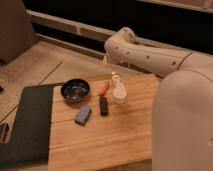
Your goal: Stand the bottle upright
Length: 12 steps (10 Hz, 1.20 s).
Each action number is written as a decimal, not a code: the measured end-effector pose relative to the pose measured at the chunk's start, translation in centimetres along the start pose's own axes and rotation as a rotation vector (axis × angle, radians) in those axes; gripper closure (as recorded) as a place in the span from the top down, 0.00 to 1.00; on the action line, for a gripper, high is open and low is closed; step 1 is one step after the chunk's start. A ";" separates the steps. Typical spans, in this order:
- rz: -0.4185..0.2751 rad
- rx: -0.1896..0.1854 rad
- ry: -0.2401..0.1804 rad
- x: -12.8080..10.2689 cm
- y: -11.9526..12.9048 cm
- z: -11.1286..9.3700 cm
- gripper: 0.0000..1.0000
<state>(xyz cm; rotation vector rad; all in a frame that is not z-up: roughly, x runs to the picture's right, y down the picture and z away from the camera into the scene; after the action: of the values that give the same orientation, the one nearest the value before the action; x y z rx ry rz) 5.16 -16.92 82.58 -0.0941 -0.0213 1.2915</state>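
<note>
The robot arm (pixel 150 57) spans the upper right above the wooden table (pixel 100 145). The gripper is concealed behind the arm's end link near the table's far edge, so whether it is apart or together cannot be told. The bottle (pixel 118 91) stands upright, cap up and free of any hold, just beside the orange-red piece (pixel 103 88) and near the dark bowl (pixel 75 89). On this evidence the task appears complete, with nothing left to do.
</note>
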 end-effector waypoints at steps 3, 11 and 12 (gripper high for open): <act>0.002 -0.033 -0.056 -1.5 -2.1 3.2 0.65; 0.003 -0.145 -0.024 0.1 -6.4 11.3 0.65; -0.011 -0.174 -0.001 0.7 -5.7 12.8 0.65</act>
<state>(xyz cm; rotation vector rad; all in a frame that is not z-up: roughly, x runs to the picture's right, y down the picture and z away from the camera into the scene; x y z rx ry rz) 9.94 -17.11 95.72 -0.2425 -0.1349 1.2766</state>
